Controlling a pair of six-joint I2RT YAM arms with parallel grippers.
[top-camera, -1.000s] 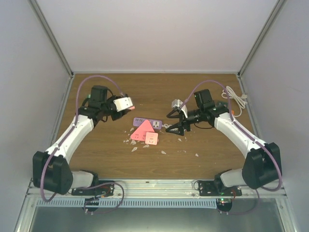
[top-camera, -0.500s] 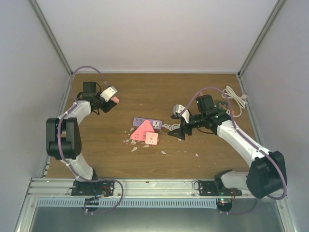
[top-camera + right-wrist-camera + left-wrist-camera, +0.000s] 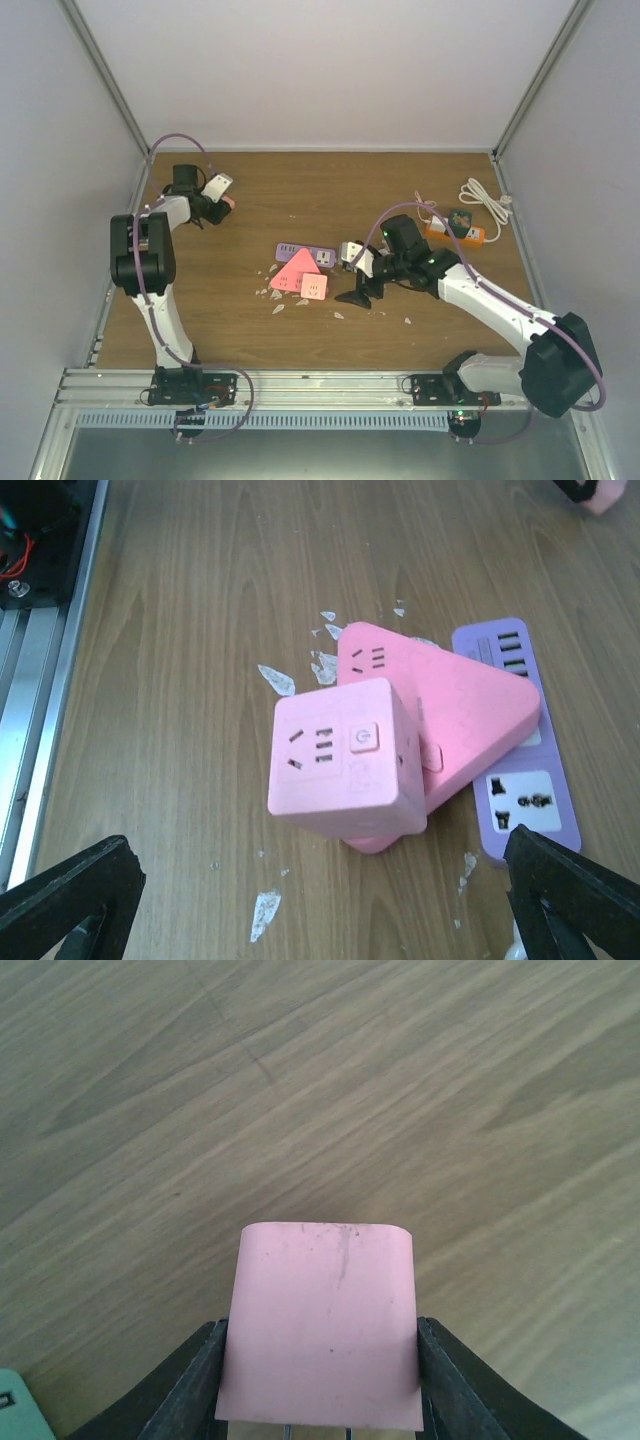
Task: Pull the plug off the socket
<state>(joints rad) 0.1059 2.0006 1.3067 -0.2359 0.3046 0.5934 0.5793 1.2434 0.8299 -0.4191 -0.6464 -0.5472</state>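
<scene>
Left gripper [image 3: 224,196] clenched on pink block [image 3: 320,1330], far-left corner. Right gripper [image 3: 320,905] spread wide over pink cube [image 3: 340,760], mid-worktop. Orange socket [image 3: 470,236] far-right, plug [image 3: 459,220] on it.

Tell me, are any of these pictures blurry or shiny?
Top view: even light, faint shadows, no glare; the socket looks tiny and soft. Left wrist: the pink block is so near it looks slightly fuzzy. Right wrist: the pink cube is sharp, dark jaws blur in the corners.

Plug [image 3: 459,220] atop orange socket [image 3: 470,236], far right
</scene>
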